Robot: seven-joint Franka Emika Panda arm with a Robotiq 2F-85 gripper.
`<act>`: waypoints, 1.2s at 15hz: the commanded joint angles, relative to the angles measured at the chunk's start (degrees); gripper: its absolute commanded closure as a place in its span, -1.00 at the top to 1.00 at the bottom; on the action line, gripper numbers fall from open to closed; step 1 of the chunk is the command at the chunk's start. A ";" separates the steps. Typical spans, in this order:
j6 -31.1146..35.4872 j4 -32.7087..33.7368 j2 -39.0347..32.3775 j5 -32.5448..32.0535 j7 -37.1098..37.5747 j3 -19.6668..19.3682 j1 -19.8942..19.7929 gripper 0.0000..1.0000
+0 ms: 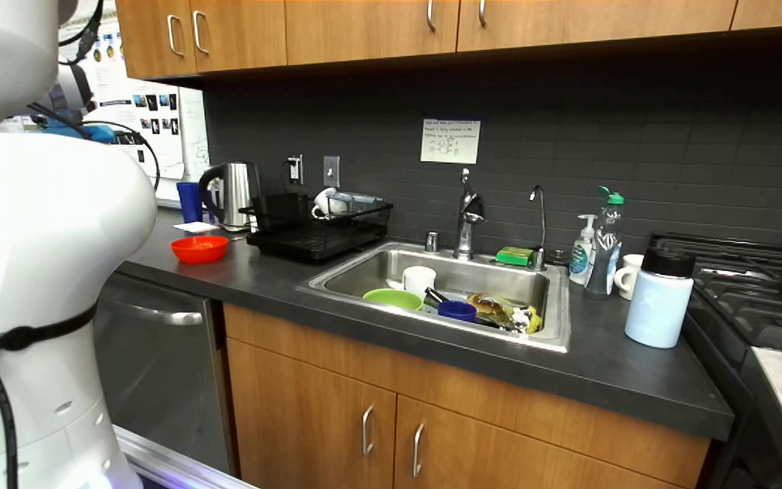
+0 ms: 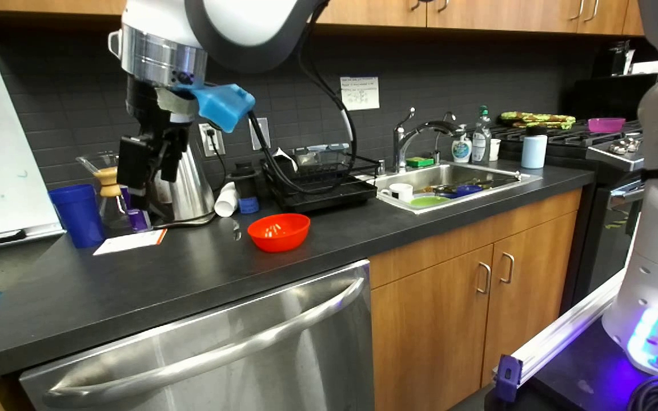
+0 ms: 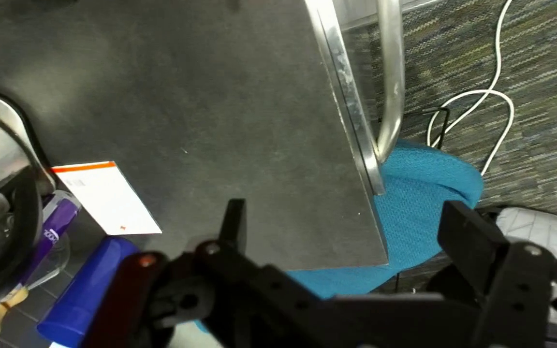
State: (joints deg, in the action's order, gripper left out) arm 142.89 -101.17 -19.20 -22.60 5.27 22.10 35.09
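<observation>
My gripper [image 3: 344,210] stands open over the dark counter's end corner in the wrist view, its two black fingers wide apart with nothing between them. In an exterior view the gripper [image 2: 152,185] hangs above the counter, in front of the steel kettle [image 2: 191,191]. Near it on the counter are a blue cup [image 2: 79,217], a white card with an orange edge [image 2: 129,242] and a red bowl [image 2: 279,233]. The wrist view shows the card [image 3: 109,200], the blue cup [image 3: 85,295] and a purple item [image 3: 57,224] at left. None touches the fingers.
A dish rack [image 2: 329,191] stands between the red bowl and the sink [image 1: 337,282], which holds a white mug [image 1: 419,280], a green bowl [image 1: 391,297] and other dishes. A dishwasher handle [image 3: 391,87] juts out below the counter edge. A blue chair [image 3: 414,212] is by the corner.
</observation>
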 commanded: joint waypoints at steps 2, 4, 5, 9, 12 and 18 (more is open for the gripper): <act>-4.86 10.12 -6.20 -4.82 4.15 -5.26 5.44 1.00; -6.39 13.39 -8.54 -6.53 6.17 -7.81 7.66 1.00; -7.33 14.92 -9.62 -7.39 7.06 -9.13 8.75 1.00; -11.58 20.69 -13.37 -9.89 13.86 -14.85 13.04 1.00; -14.14 24.48 -15.63 -10.51 20.09 -18.35 15.55 1.00; -20.16 28.31 -18.08 -9.00 28.51 -21.40 17.20 1.00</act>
State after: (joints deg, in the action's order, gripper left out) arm 126.15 -75.72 -35.60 -31.73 30.47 1.93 51.61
